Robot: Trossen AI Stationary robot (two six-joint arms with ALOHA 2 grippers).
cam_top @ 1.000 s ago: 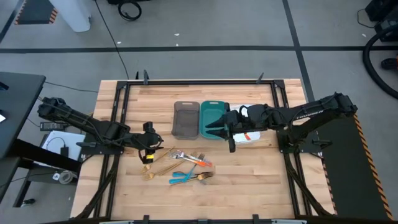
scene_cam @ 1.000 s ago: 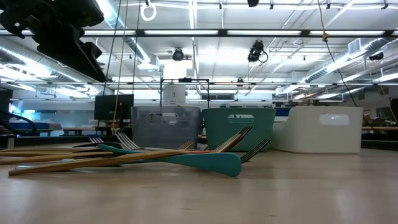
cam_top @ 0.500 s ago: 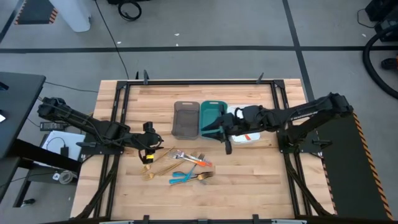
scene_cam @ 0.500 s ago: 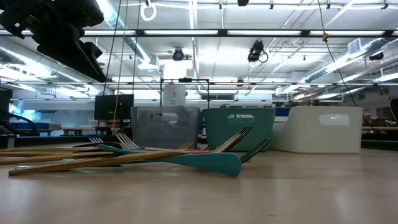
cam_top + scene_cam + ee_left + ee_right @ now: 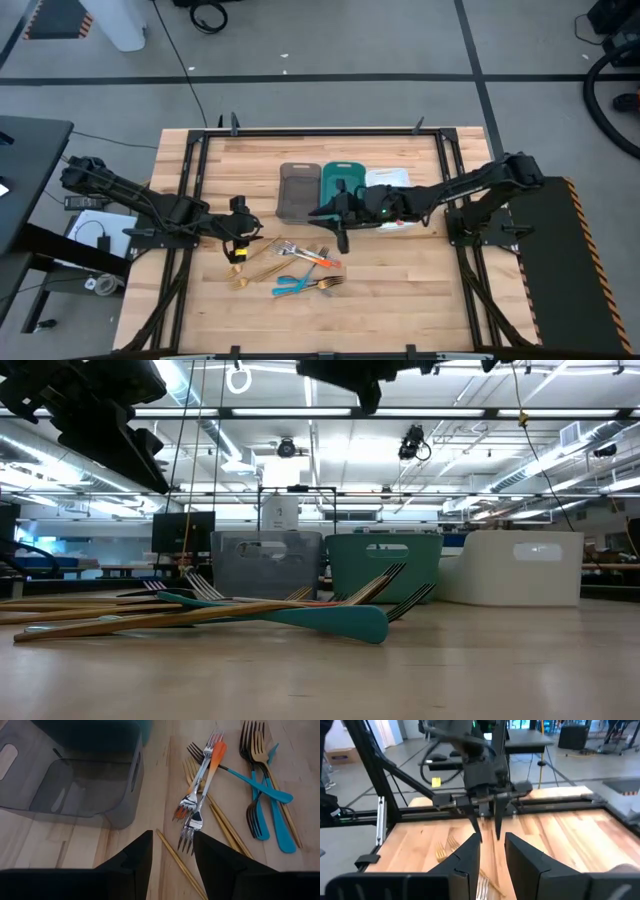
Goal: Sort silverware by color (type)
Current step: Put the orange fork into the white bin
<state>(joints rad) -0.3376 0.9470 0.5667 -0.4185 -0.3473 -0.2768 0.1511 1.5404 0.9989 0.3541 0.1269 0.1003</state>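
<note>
**Observer:** Closest to your left gripper [image 5: 172,837] — what's there?

**Me:** A gold handle [image 5: 170,848], flat on the wood just past my fingertips. My jaws stand partly apart, holding nothing. Beyond it lie two orange-handled forks [image 5: 205,785], crossed over each other. Farther off, blue-handled forks [image 5: 272,827] are tangled with a gold fork [image 5: 260,750].

**Observer:** How will they handle?

**Me:** My judgement: light, stiff and slick. The pieces are thin and lie flush on the table [image 5: 420,270], so a pinch could skate off. I'd grip across the handle at mid-length, where it stands clear of its neighbours. The overlaps may drag a second piece along.

**Observer:** And the right gripper [image 5: 322,213]?

**Me:** It is raised, between the silverware pile [image 5: 295,270] and the trays, in front of the teal tray [image 5: 340,175]. Its fingers are apart too, and it carries nothing.

**Observer:** Farthest back?

**Me:** The grey tray [image 5: 298,190], teal tray and white tray [image 5: 395,178] stand side by side. The pile sits near them, nothing from it touching them.
</note>
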